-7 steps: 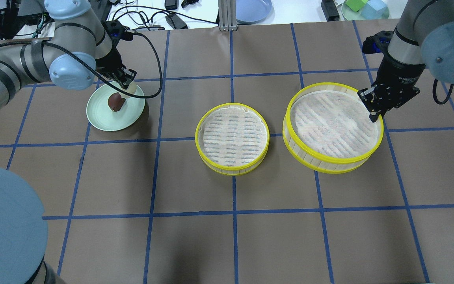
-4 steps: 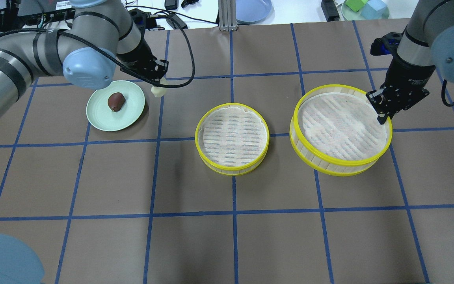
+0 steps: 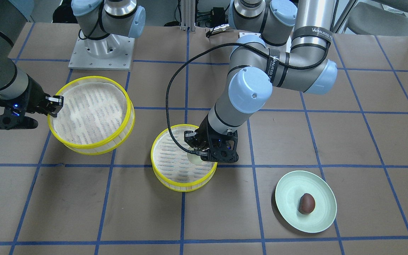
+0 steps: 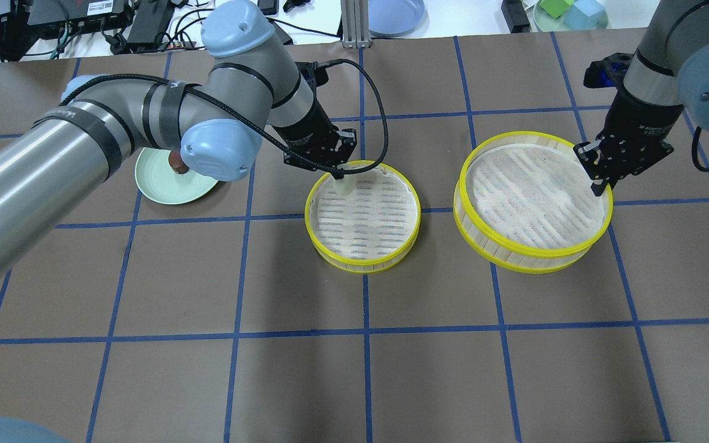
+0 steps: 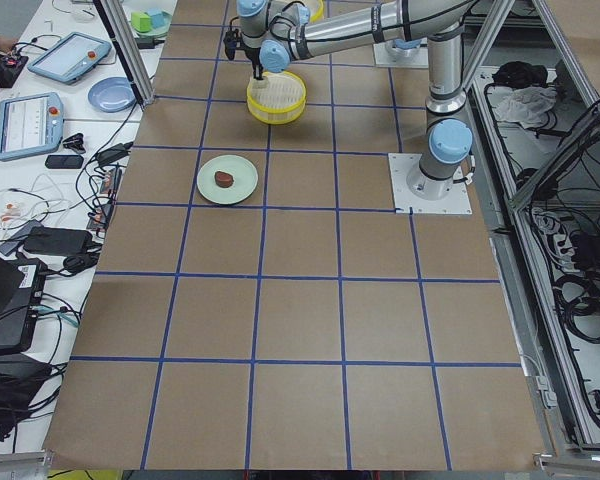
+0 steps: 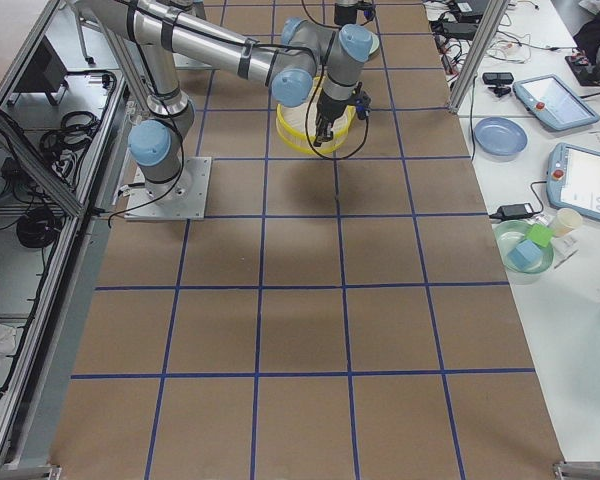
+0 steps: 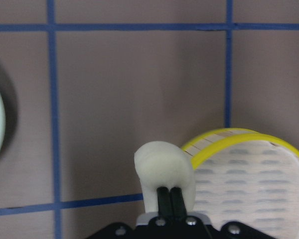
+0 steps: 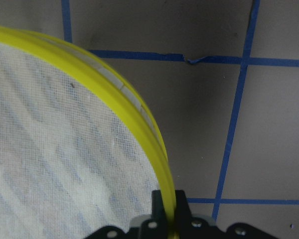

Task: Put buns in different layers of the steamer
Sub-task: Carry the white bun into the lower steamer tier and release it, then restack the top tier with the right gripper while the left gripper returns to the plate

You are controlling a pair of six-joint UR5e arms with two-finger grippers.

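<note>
My left gripper (image 4: 337, 175) is shut on the cream-white bun (image 4: 340, 184) and holds it just above the back-left rim of the middle steamer tray (image 4: 360, 263). The bun (image 7: 164, 169) hangs between the closed fingers over the tray's edge. It also shows in the front view (image 3: 194, 158). The dark brown bun (image 3: 306, 203) lies on the pale green plate (image 3: 285, 198). In the overhead view my left arm hides part of it. My right gripper (image 4: 597, 184) is shut on the yellow rim (image 8: 139, 119) of the second steamer tray (image 4: 533, 253), which sits tilted.
A blue plate (image 4: 394, 12), a green dish with blocks (image 4: 570, 15) and cables lie beyond the table's far edge. An aluminium post (image 4: 351, 24) stands at the back centre. My left arm stretches across the plate area.
My left gripper has carried the cream-white bun from the green plate rightward to the middle tray's rim. My right gripper has shifted slightly right with the second tray.
</note>
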